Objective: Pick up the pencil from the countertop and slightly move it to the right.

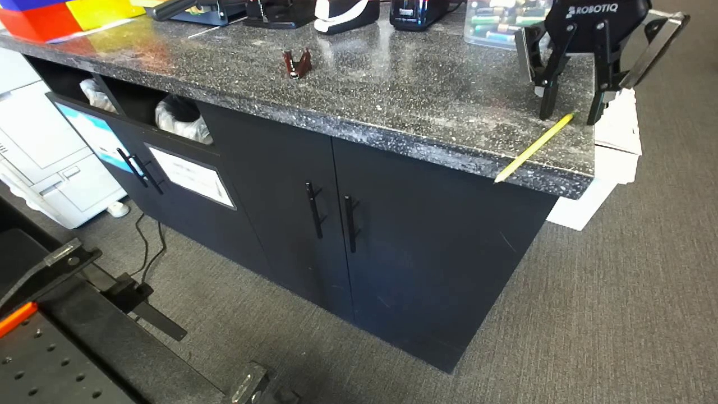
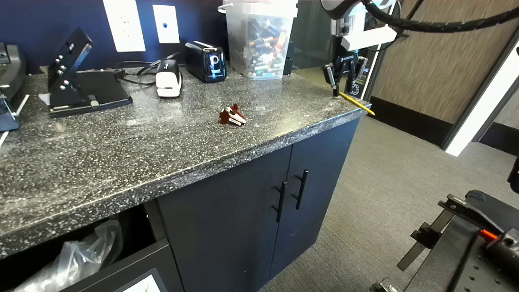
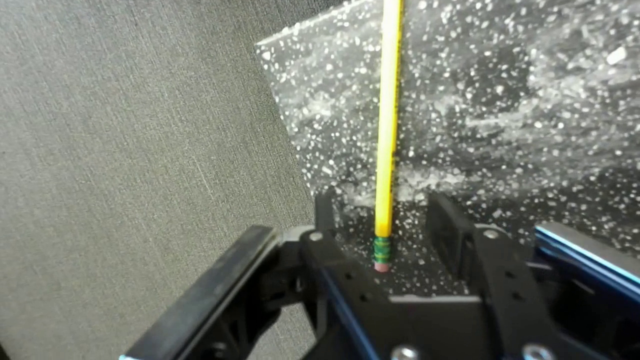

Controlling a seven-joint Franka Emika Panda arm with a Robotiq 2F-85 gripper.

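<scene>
The gripper (image 3: 382, 207) has its fingers spread apart over a corner of the speckled bench (image 1: 392, 95). In the wrist view the eraser end of the yellow pencil (image 3: 387, 125) lies in the gap between them, with bare surface showing on either side; its green band and pink eraser face the gripper's body. The pencil's other end juts past the front edge of the bench in both exterior views. Whether the fingertips touch the bench, I cannot tell. A dark reddish-brown staple remover (image 2: 232, 115) sits well apart from the pencil. Behind it, in an exterior view, stand a black-and-white stapler (image 2: 168, 79), a black box-shaped device (image 2: 205, 63) and a clear bin (image 2: 263, 10) of small cylinders. Dark cabinet doors (image 1: 437, 241) with black handles (image 1: 350, 224) hang below.
</scene>
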